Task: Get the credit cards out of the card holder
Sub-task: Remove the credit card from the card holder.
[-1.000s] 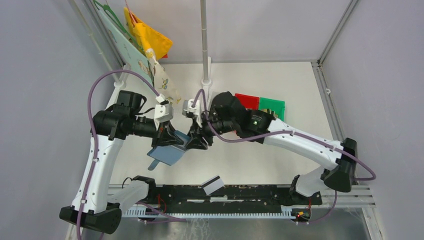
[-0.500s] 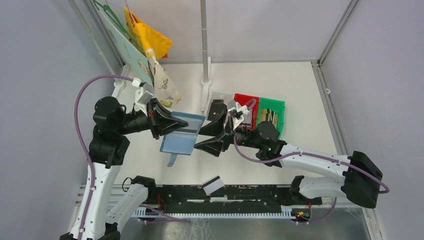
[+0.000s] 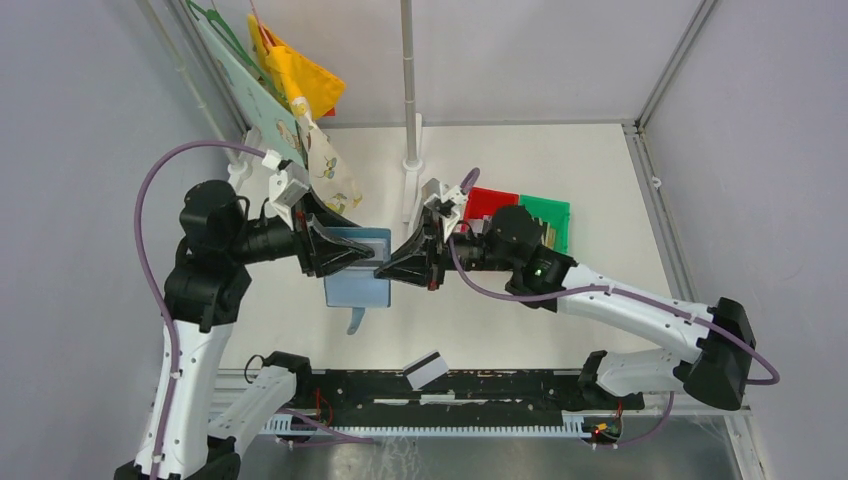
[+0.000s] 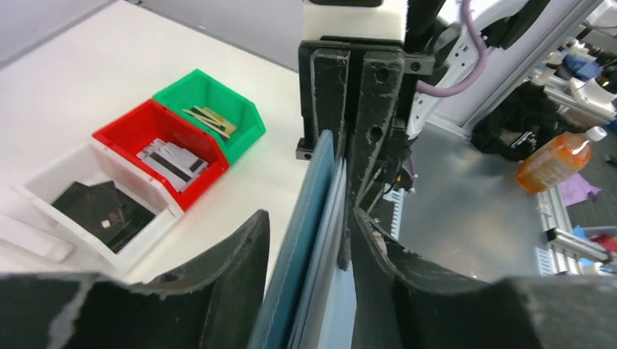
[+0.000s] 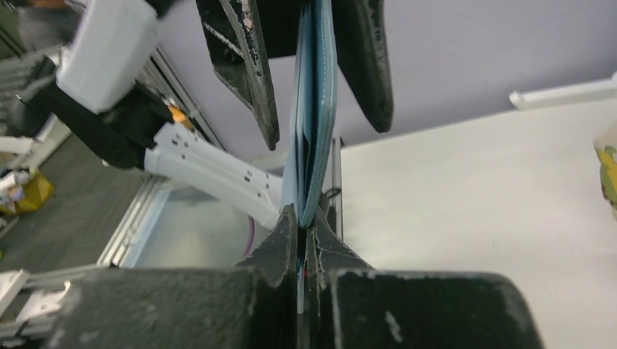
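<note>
The teal card holder (image 3: 358, 285) hangs in the air over the table's middle, its snap tab down. My left gripper (image 3: 365, 258) is partly open around it from the left. In the left wrist view the holder (image 4: 305, 240) stands edge-on between my left gripper's (image 4: 309, 218) fingers. My right gripper (image 3: 388, 272) meets it from the right and is shut on the holder's rim (image 5: 313, 109). In the right wrist view the right gripper (image 5: 300, 225) is pinched tight.
A white bin (image 4: 94, 211) with a black flat item, a red bin (image 3: 493, 203) with grey cards and a green bin (image 3: 545, 215) with gold cards stand at the back right. One card (image 3: 427, 370) lies on the near rail. A pole (image 3: 410, 90) and hanging cloths (image 3: 300, 90) stand behind.
Half a second ago my right gripper was open and apart from the holder. It has moved left to the holder's edge and shut. The left gripper has turned the holder slightly.
</note>
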### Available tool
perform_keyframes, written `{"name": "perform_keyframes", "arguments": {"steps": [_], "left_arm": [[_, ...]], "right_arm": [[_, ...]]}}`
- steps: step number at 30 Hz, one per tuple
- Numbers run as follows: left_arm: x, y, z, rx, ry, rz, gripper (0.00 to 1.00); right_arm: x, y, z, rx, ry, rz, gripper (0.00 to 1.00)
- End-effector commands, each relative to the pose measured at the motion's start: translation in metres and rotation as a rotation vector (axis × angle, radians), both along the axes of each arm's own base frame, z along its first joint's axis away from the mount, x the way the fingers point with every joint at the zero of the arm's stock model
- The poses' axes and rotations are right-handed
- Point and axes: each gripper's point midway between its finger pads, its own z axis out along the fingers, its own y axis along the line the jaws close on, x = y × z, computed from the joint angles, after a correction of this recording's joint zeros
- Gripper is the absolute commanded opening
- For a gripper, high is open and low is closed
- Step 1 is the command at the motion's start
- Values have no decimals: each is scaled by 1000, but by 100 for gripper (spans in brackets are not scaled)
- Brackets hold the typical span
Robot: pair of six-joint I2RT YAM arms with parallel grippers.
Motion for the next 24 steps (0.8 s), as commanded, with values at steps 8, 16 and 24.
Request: {"name": "perform_keyframes", "arguments": {"steps": [8, 16, 24], "left_arm": [[-17, 17, -73, 342, -106, -285, 32], [-25, 14, -92, 363, -60, -334, 25], [-32, 10, -99, 370, -18, -367, 17]], "right_arm": [[5, -26, -69, -601, -127, 51, 0], [11, -13, -51, -595, -173, 75, 0], [23, -4, -36, -614, -228, 68, 0]]}}
